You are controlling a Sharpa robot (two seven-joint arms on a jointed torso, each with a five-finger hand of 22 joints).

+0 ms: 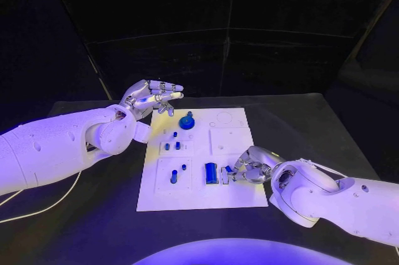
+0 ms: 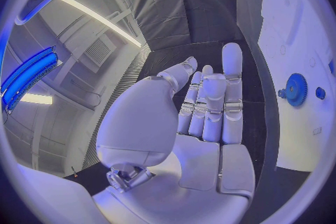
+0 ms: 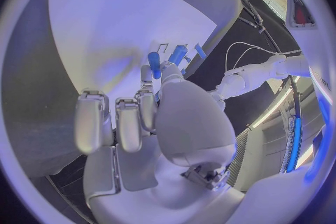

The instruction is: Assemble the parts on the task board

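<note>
Now: right hand [image 1: 248, 168] pinches a blue peg [image 3: 154, 64] over the task board [image 1: 241, 200].
Keep it upright beyond the fingertips; left hand [image 1: 152, 97] idles, fingers apart.

no text, label, number or sign can be read on the board [image 1: 229, 191], the parts or the arms

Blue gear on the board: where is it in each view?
Head: blue gear at the board's far end, just below the left robot hand.
Left wrist: gear on the board, beside the fingers.
Right wrist: not in it.
Shared landmark: white task board.
</note>
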